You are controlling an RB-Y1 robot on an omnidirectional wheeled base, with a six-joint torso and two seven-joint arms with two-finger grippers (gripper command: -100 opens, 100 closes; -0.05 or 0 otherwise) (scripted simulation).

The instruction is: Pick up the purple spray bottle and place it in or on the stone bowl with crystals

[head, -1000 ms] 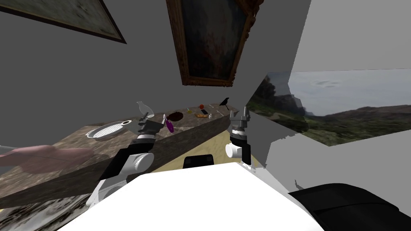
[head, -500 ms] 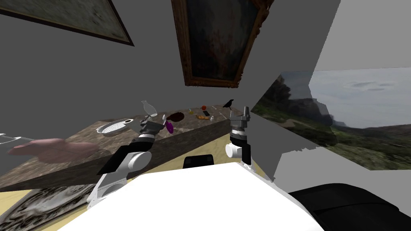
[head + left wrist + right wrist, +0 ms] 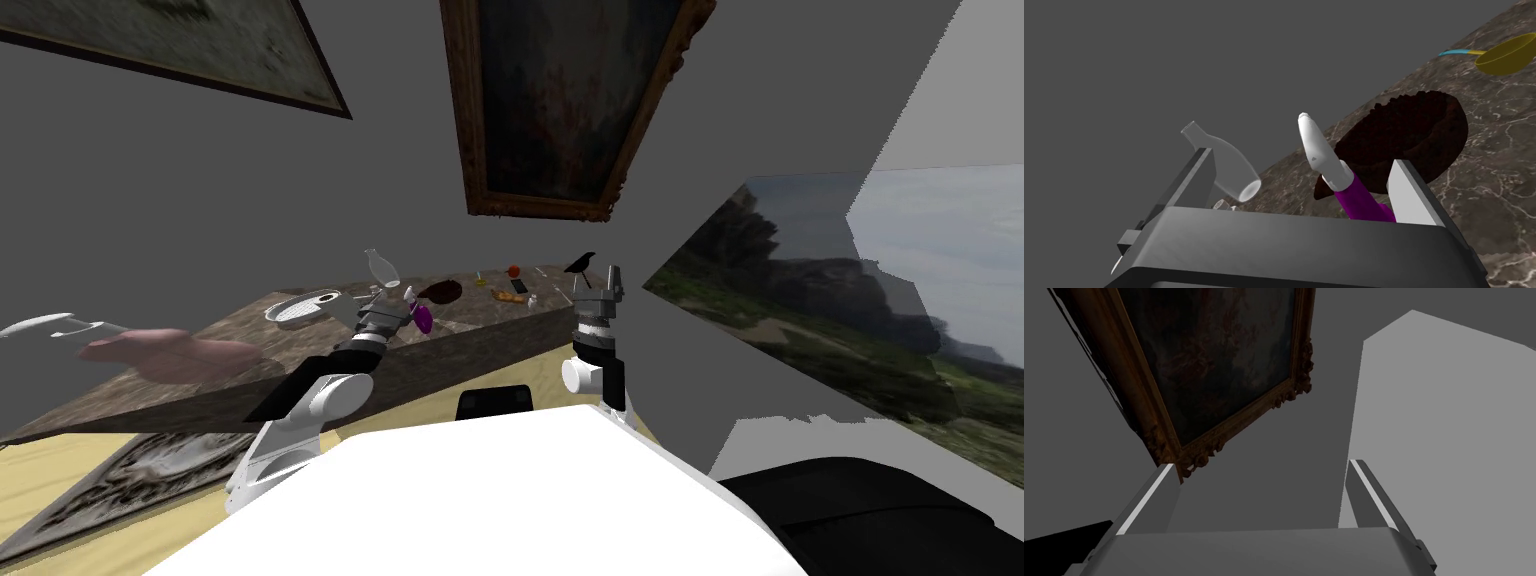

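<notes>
Landmark: the dark brown rough-walled bowl (image 3: 1419,130) on the brown veined marble counter (image 3: 1489,165).

Far left of the bowl: a pale pink lump (image 3: 165,355), then a white perforated dish (image 3: 303,308). Nearer left: a clear glass bottle (image 3: 1224,167), just behind one finger of my left gripper (image 3: 1301,157).

Left gripper: fingers wide apart. The purple spray bottle with a white nozzle (image 3: 1356,197) shows between them in the left wrist view. It stands beyond the gripper and touches neither finger. The bottle is just near-left of the bowl, and its nozzle overlaps the bowl's rim in the left wrist view.

Long axis tilted. The nozzle points up and away from my palm, leaning toward the glass bottle. The purple end runs down behind the gripper body.

Right of the bowl: a yellow scoop with a blue handle (image 3: 1506,55), a small red ball (image 3: 514,270) and a black bird figurine (image 3: 580,263).

Right gripper (image 3: 1261,464): fingers wide, holding nothing, raised just right of the bird.
</notes>
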